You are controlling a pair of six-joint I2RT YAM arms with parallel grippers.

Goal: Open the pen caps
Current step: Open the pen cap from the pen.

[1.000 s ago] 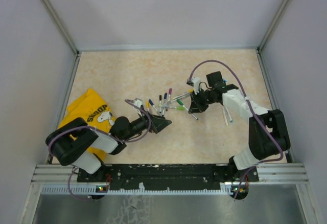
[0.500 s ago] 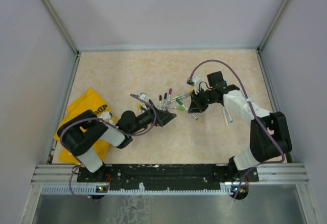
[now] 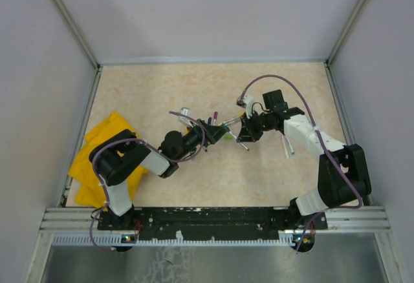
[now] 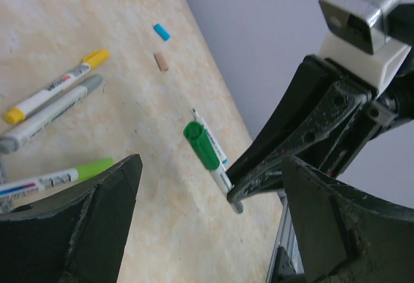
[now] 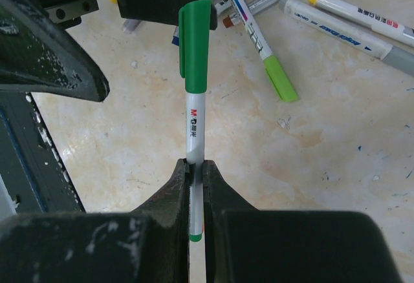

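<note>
I see two arms meeting over the middle of a pale, speckled surface [image 3: 162,89]. The right fingers [image 5: 178,189] are clenched on the lower barrel of a white pen [image 5: 195,128], holding it up off the surface and pointing it left, toward the other arm. The green cap [image 5: 194,37] is seated on the pen's free end.

The left fingers [image 4: 97,221] are spread wide and grasp nothing. In the left wrist view the green cap sits in the gap between them and touches neither.

Just beyond the held pen, loose pens [image 5: 255,37] lie scattered on the surface. One has a light green end, one a yellow cap [image 4: 96,57], and one a grey cap [image 4: 94,83]. Farther along in the left wrist view, a small blue cap [image 4: 162,32] and a small tan piece [image 4: 161,61] lie near each other, apart from the pens.

A yellow cloth [image 3: 97,147] lies crumpled at the near left of the surface, partly under the left arm.
</note>
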